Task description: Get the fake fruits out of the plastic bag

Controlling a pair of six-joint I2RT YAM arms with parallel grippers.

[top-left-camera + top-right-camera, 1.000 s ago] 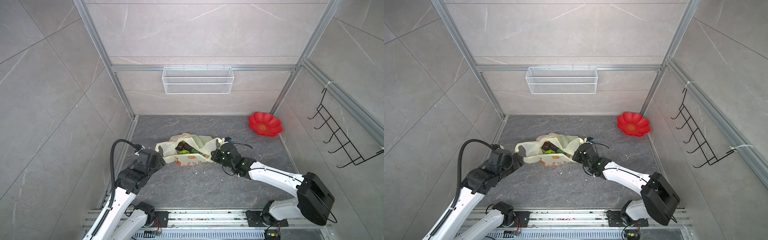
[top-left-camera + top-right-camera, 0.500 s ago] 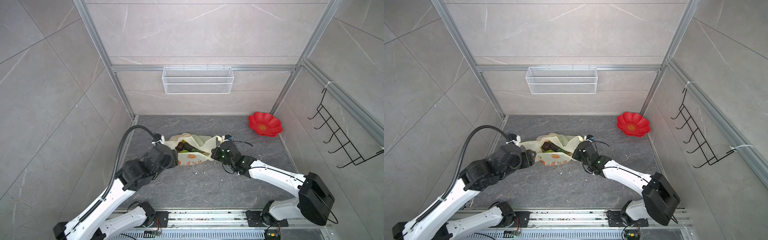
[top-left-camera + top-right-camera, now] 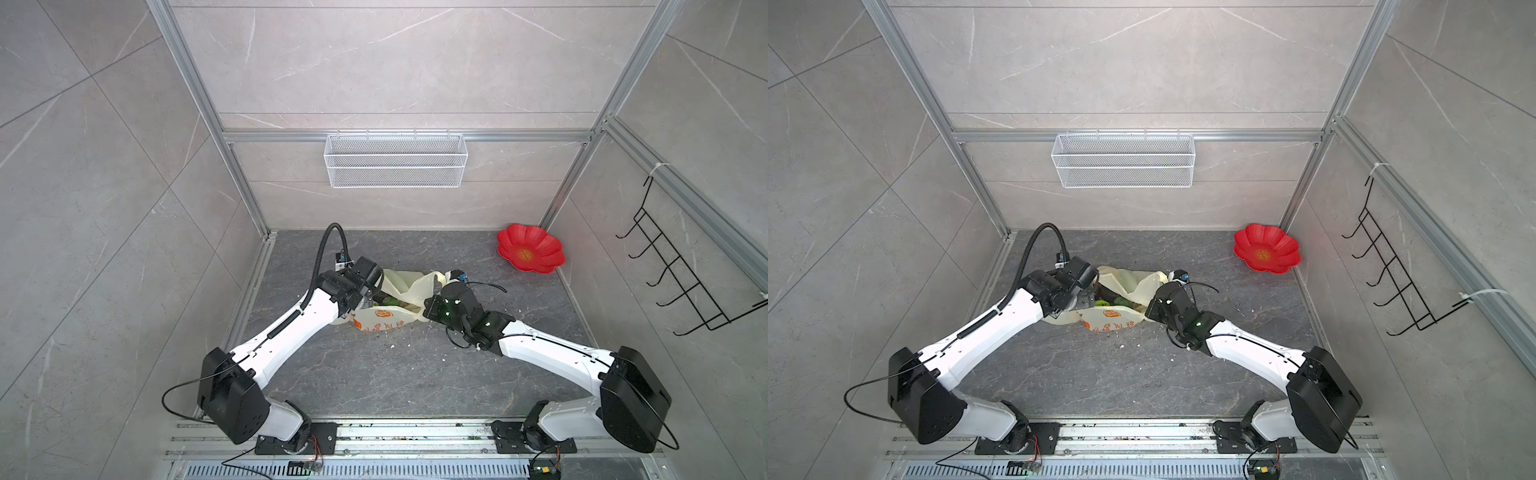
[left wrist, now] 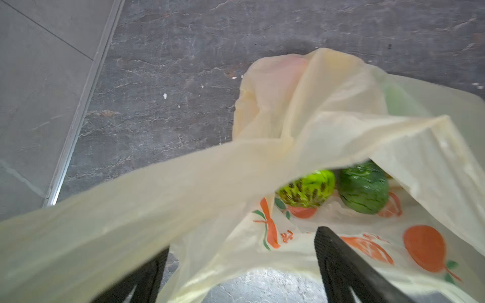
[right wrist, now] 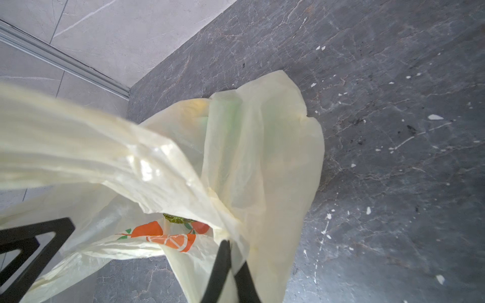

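The plastic bag (image 3: 384,322) lies on the dark floor between both arms, its mouth facing up. Inside it show fake fruits: a light green bumpy one (image 4: 307,187), a dark green one (image 4: 363,190) and a dark brown one (image 3: 1106,293). My left gripper (image 4: 241,262) is open over the left side of the bag's mouth, one bag handle draped across a finger (image 4: 152,278). My right gripper (image 5: 228,245) is shut on the bag's right edge and holds that side up. The other fruits are hidden by the bag's film.
A red flower-shaped plate (image 3: 530,249) sits in the far right corner of the floor. A white wire basket (image 3: 395,160) hangs on the back wall and a black hook rack (image 3: 673,274) on the right wall. White crumbs dot the floor.
My left arm has swung from the bag's left side to over its mouth, and its jaws stand wider. The right gripper keeps its grip on the bag edge.
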